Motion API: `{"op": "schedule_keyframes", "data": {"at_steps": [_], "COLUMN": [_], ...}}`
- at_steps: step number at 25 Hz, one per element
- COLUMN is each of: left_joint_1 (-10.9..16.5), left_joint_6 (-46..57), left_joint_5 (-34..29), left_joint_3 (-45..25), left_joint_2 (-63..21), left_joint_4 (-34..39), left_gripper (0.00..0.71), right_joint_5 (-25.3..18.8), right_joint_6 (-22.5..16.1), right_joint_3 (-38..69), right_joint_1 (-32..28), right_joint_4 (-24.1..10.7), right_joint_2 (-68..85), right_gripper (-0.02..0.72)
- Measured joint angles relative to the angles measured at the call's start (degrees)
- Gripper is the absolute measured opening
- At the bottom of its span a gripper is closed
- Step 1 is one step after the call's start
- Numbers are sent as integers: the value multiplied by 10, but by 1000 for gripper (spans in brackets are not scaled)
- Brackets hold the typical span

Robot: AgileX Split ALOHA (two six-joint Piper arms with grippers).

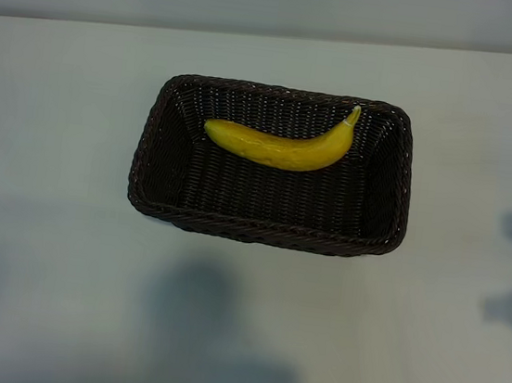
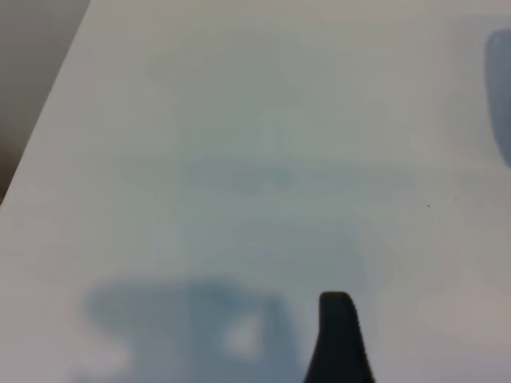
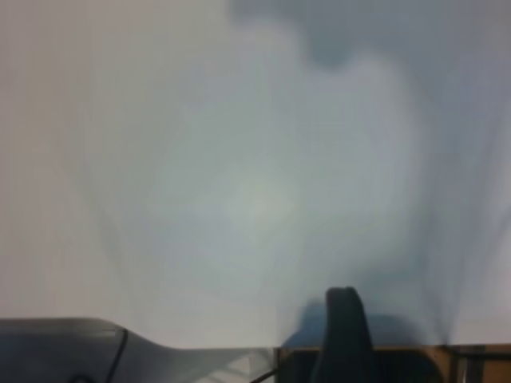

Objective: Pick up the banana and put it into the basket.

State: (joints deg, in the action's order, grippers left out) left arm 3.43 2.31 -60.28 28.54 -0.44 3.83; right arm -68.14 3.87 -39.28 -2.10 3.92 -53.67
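A: Ext. view content?

B: Basket (image 1: 266, 225) on the pale surface (image 1: 58, 130), long side running across the view. Banana (image 1: 285, 144) lies inside it, on the woven floor near the far wall, stem tip pointing up toward the far right corner. No arm or gripper in this view; only soft shadows on the surface below the basket and at the right edge.

A: What do the wrist views add?

B: Neither shows basket or banana. Left wrist: bare surface, a shadow patch, and one dark finger (image 2: 339, 339) of the left gripper (image 2: 339, 351) at the frame edge. Right wrist: bare surface, a shadow at the far side, one dark finger (image 3: 345, 335) of the right gripper (image 3: 345, 351), plus the surface's edge and a grey part of the rig close to the camera.

A: Finger state, left?

B: Only one finger visible, so the gap is not seen directly; fingers stand well apart. Nothing between them, no contact with surface seen.

A: Right?

B: Same: one finger visible, fingers apart, nothing held. Gripper hangs over bare surface.

A: Container status?

B: Basket holds the banana only. Banana is wholly within the rim, clear of both grippers.
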Motion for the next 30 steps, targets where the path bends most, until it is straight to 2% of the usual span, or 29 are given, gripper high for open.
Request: {"op": "schedule_keyframes", "data": {"at_steps": [8, 30], "left_joint_1": [0, 0], "left_joint_6": [1, 1], "left_joint_5": [1, 1], "left_joint_3": [0, 0], "left_joint_2": [0, 0], "left_joint_4": [0, 0], "left_gripper": [547, 547], "right_joint_5": [57, 63], "right_joint_6": [0, 0], "right_joint_3": [112, 114], "right_joint_1": [0, 0], "right_joint_4": [-1, -1], "right_joint_2": [177, 522], "right_gripper": [503, 503]}}
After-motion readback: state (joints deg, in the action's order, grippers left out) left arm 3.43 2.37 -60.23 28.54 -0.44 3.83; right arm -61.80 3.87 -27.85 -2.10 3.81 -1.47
